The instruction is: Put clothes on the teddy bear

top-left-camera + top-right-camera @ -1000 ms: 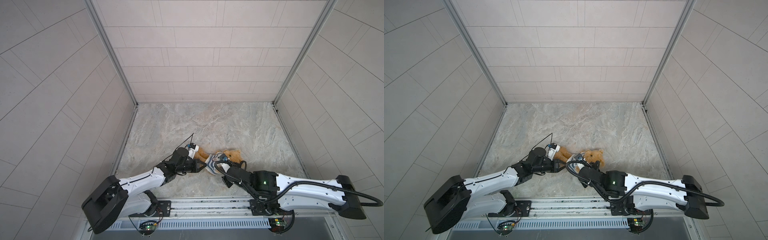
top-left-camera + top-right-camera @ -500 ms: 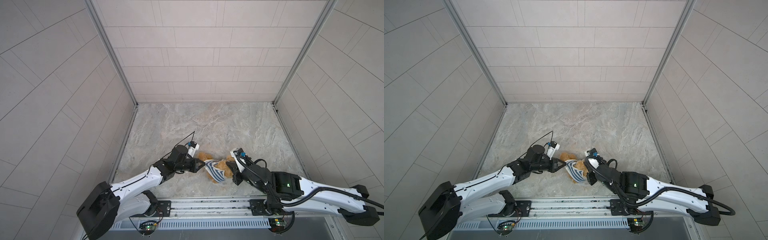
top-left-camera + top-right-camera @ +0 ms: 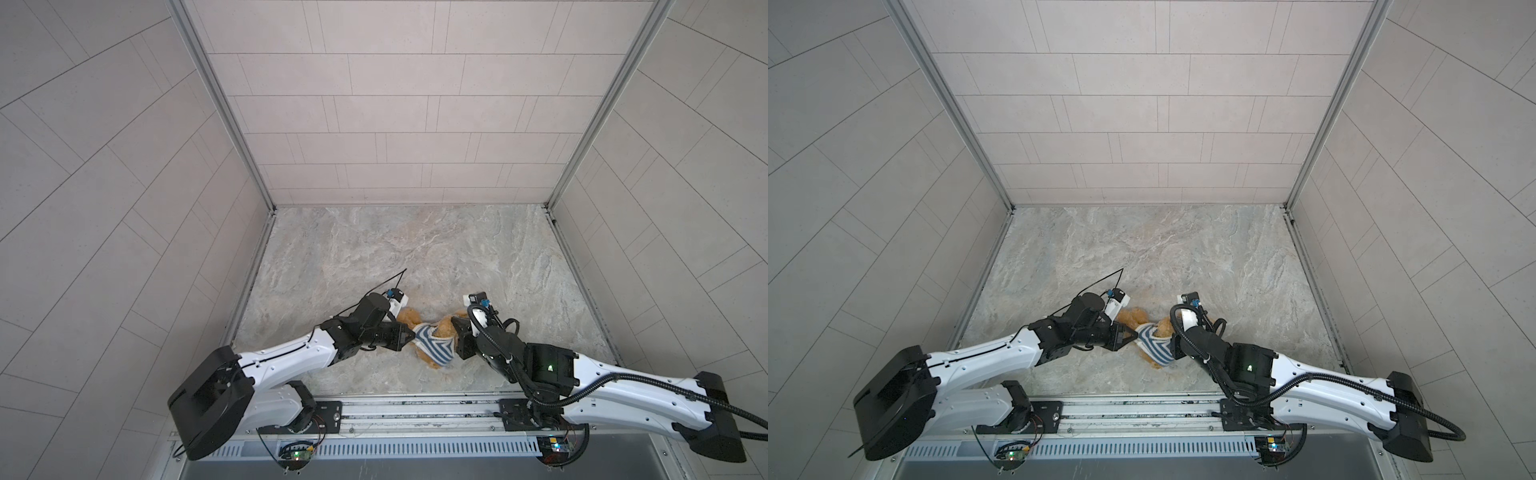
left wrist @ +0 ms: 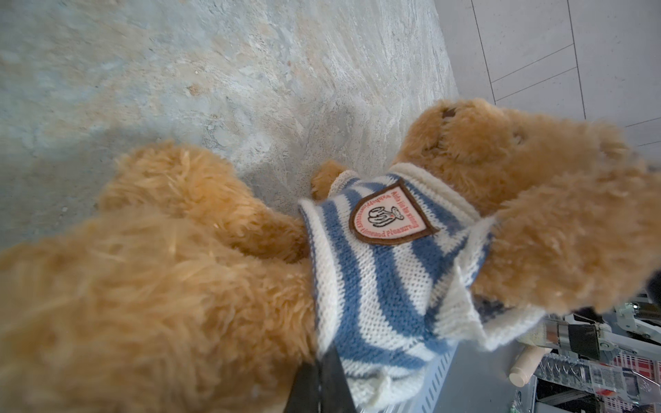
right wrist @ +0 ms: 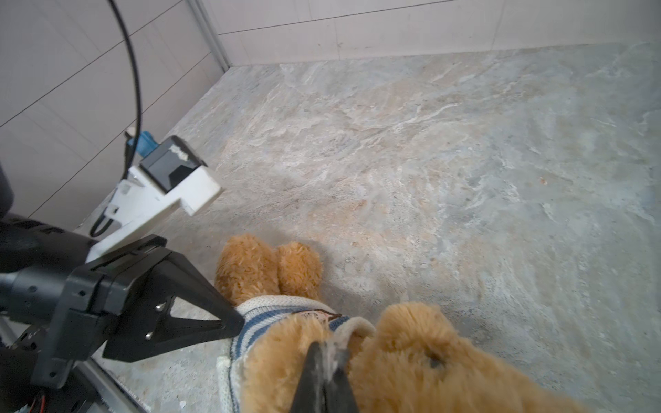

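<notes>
fluffy golden-brown plush teddy bear (image 4: 171, 286) in a blue-and-white striped knitted shirt (image 4: 379, 286), held at both ends
stretched between the two sets of fingertips (image 5: 214, 321), low over the grey marbled tabletop (image 3: 415, 249). pinched at the cream hem, by the legs, in the fully closed black left gripper (image 5: 240, 323); pinched at a cream shirt edge, beside the head, in the fully closed black right gripper (image 5: 324, 368).

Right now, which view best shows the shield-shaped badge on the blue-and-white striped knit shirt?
Left wrist view: the brown-edged badge faces the lens, sharp. Right wrist view shows only its edge; too small in both top views.
</notes>
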`<state>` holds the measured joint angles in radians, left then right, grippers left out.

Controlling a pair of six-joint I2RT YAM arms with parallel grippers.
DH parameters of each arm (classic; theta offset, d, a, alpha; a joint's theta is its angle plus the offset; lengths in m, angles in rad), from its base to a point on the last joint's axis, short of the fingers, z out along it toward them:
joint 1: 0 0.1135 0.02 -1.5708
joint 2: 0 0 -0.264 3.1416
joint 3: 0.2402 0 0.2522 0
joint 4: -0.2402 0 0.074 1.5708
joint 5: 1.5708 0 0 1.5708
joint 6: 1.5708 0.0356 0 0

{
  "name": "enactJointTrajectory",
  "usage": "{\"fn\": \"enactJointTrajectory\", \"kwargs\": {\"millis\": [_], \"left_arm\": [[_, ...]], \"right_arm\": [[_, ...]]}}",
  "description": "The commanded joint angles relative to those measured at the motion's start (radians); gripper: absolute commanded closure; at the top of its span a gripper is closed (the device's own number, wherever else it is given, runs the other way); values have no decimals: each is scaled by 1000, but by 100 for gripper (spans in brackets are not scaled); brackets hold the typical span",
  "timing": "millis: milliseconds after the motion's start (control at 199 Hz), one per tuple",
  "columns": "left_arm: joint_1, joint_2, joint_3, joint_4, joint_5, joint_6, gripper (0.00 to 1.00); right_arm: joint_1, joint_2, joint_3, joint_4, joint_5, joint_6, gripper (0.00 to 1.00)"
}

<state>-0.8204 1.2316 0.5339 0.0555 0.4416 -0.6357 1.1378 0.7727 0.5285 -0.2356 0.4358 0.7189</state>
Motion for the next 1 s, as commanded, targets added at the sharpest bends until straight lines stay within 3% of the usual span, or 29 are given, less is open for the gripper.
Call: {"fn": "enactJointTrajectory", "kwargs": {"millis": [0,196,431,582,767,998], "left_arm": [[15,54,30,-19,-48,2,100],[53,128,65,32,-15,-12,100],[76,177,116,22,-7,9,100],[93,229,162,37,9,17,100],[107,287,200,47,39,11,100],[121,314,206,85,65,-19,100]], "right_arm": [[-75,-24,-32,35,-11,53,100],[-144,-48,-11,-17,-94,-7,100],[-133,-149,82,-241,-218,-139,59],[-118,-269,76,-378,-244,-156,44],[-70,-338,53,-432,-316,-178,33],[96,-237,53,-439,-173,-203,27]]}}
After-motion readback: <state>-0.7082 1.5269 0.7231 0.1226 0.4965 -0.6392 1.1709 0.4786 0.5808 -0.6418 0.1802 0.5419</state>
